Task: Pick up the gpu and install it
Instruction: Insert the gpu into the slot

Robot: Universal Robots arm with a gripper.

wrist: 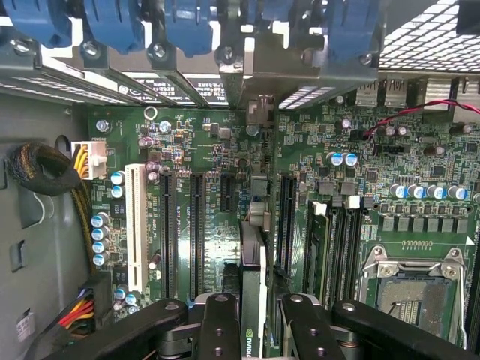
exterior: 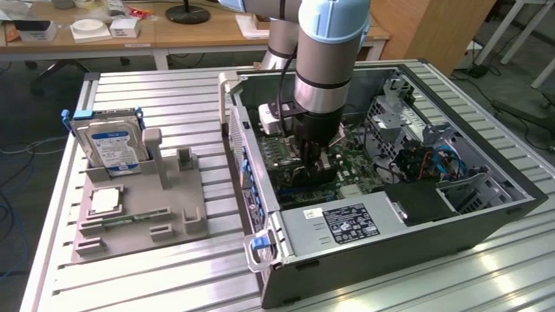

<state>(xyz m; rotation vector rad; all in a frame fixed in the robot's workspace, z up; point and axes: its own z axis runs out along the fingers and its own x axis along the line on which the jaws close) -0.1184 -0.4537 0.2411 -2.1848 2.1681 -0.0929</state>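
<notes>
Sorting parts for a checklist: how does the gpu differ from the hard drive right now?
The gpu is a thin card held edge-on between the fingers above the motherboard inside the case; the hard drive is boxy, silver, blue-labelled, standing in the grey holder outside the case. Both stand on edge.

- A computer case [exterior: 381, 214] is laid open on a slatted table [exterior: 130, 286].
- A parts holder [exterior: 139, 214] is set at the exterior view's left of the case.
- A hard drive [exterior: 108, 146] is stood upright in the holder.
- The gpu [wrist: 253, 300] is held edge-on above the motherboard [wrist: 225, 150] inside the case.
</notes>
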